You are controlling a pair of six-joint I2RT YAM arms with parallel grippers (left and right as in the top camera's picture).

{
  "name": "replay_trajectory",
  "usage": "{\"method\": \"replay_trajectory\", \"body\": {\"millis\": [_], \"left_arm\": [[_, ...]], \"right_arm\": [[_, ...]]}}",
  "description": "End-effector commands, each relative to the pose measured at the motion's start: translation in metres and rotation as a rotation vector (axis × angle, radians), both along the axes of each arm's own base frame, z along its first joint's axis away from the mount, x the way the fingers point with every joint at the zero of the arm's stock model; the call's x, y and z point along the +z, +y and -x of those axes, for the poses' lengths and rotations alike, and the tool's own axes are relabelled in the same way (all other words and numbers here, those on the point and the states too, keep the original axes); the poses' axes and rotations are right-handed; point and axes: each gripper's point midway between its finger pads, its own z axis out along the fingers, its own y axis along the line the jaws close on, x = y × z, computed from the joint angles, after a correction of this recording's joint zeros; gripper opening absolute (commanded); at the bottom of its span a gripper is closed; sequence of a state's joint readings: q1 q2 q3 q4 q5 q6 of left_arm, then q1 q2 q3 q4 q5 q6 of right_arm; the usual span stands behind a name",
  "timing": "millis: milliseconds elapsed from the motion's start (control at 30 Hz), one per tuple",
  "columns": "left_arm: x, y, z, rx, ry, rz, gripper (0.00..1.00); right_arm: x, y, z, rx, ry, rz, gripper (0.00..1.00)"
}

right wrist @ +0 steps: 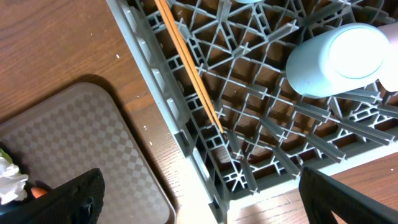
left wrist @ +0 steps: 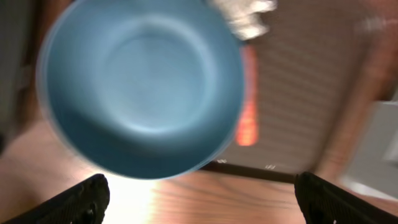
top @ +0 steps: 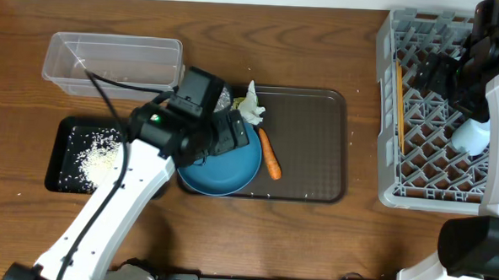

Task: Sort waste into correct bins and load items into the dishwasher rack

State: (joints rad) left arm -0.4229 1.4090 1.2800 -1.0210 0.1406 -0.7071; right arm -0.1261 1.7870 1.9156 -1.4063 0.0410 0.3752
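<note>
A large round blue plate (top: pixel 223 174) lies on the left end of the brown tray, with an orange carrot (top: pixel 270 154) just right of it. My left gripper (top: pixel 230 139) is open and empty above the plate; it (left wrist: pixel 199 208) hangs over the plate's (left wrist: pixel 143 87) near rim in the left wrist view. Crumpled white tissue (top: pixel 252 107) and a silver foil ball (top: pixel 223 97) lie behind the plate. My right gripper (top: pixel 442 74) is open and empty over the grey rack (top: pixel 392 112), which holds chopsticks (right wrist: pixel 189 62) and an upturned light blue cup (right wrist: pixel 339 59).
The dark brown serving tray (top: pixel 312 160) lies mid-table. A black tray (top: pixel 59 153) with white rice (top: pixel 97 154) sits at the left, and an empty clear tub (top: pixel 109 62) stands behind it. My left arm crosses the table's front left.
</note>
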Motion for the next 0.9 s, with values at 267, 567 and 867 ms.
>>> {"method": "replay_trajectory", "body": {"millis": [267, 567, 867], "left_arm": [[-0.020, 0.108, 0.038, 0.348, 0.215, -0.372, 0.98], [-0.028, 0.081, 0.047, 0.306, 0.285, -0.249, 0.98], [-0.059, 0.065, 0.057, 0.237, 0.301, -0.246, 0.98]], "right_arm": [[-0.002, -0.001, 0.000, -0.014, 0.004, -0.004, 0.99], [-0.002, -0.001, 0.000, -0.014, 0.004, -0.004, 0.99], [-0.002, -0.001, 0.000, -0.014, 0.004, -0.004, 0.99]]}}
